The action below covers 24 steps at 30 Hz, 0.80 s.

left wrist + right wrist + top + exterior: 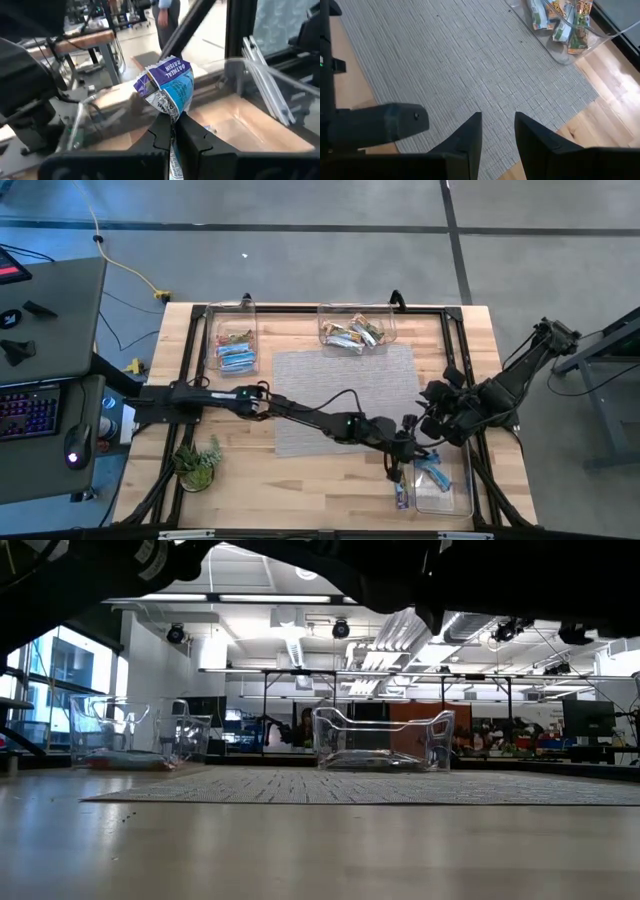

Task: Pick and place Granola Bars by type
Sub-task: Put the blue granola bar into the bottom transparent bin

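My left gripper (398, 463) reaches across the table to the near right corner and is shut on a blue and purple wrapped granola bar (169, 82), beside the clear bin (447, 492) there. A blue bar (432, 472) lies inside that bin. My right gripper (497, 120) is open and hovers over the grey mat (445, 65), touching nothing. The far left bin (233, 348) holds blue bars. The far middle bin (355, 330) holds tan and green bars (570, 25). My left gripper pinches the blue and purple bar between its two fingers (192, 137), on the wrapper below its crumpled end (172, 112). That end sticks out past the fingertips, and the rest of the wrapper (173, 165) runs back between the fingers. The bar is lifted clear.
A small green plant (200, 463) stands near the table's near left corner. The grey mat (345, 395) covers the middle of the table. A black frame (190, 340) runs along the table's edges. In the low view two clear bins (380, 740) stand beyond the mat.
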Available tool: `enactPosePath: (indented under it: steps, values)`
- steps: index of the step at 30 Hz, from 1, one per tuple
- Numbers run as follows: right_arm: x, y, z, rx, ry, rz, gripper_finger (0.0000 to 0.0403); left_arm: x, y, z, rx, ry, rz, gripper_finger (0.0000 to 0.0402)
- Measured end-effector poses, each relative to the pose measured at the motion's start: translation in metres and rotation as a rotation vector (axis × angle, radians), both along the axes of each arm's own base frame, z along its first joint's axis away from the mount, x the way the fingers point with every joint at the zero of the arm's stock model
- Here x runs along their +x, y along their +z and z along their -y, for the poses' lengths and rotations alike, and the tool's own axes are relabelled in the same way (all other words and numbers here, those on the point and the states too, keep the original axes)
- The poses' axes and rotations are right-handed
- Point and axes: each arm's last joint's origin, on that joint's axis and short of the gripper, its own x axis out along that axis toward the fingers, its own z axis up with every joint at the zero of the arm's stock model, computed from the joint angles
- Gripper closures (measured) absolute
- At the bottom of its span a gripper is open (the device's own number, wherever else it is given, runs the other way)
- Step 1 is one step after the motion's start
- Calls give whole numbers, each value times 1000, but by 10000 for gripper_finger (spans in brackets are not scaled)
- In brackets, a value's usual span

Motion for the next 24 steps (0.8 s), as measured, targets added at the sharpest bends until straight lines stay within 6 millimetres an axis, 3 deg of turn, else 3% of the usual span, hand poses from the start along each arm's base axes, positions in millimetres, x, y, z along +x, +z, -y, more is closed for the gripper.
enactPosePath:
  steps: [6, 16, 24]
  values:
    - [1, 0, 0, 5, 0, 7, 304, -1, 4, 0, -5, -6, 10, 371]
    - [1, 0, -1, 6, 1, 8, 304, -5, 9, 5, 41, -23, -41, 234]
    - [1, 0, -1, 6, 1, 7, 304, -44, 90, 27, 285, 42, -117, 227]
